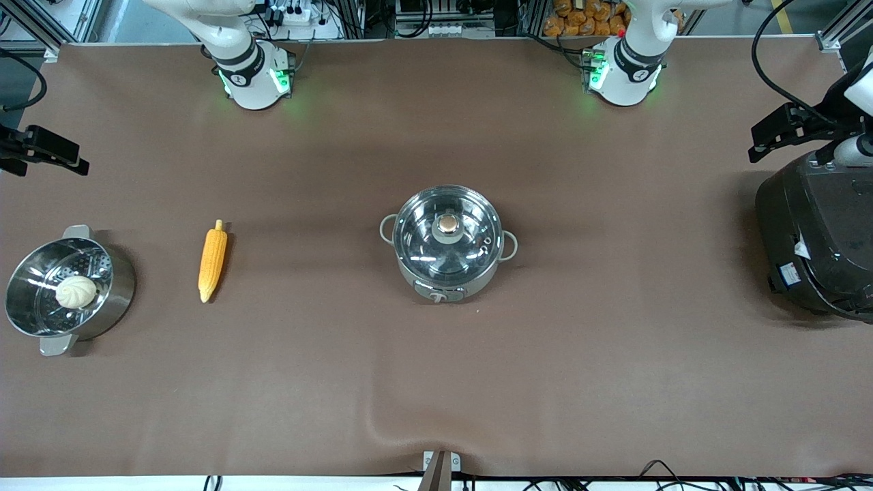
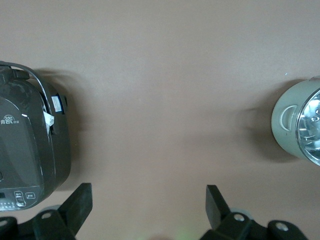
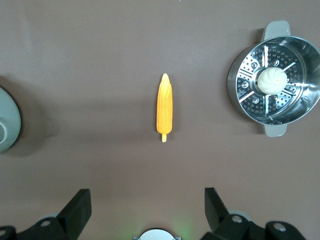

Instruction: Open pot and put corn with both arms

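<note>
Pot (image 1: 448,242) sat lidded mid-table in your front view, corn (image 1: 212,260) lay toward the right arm's end, beside the steamer (image 1: 67,290) holding a bun (image 1: 76,292), your left gripper (image 2: 148,207) hung wide over bare table between cooker (image 2: 30,150) and pot (image 2: 299,120), your right gripper (image 3: 148,210) hung wide near the corn (image 3: 164,109).

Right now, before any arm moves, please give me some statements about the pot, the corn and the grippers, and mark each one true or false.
1. The glass lid is on the pot. True.
2. The corn lies inside the steamer pot. False: it lies on the table, between the two pots.
3. A white bun sits in the steamer pot. True.
4. The right gripper holds the corn. False: it is open, high above the corn.
5. The left gripper is shut. False: it is open.
</note>
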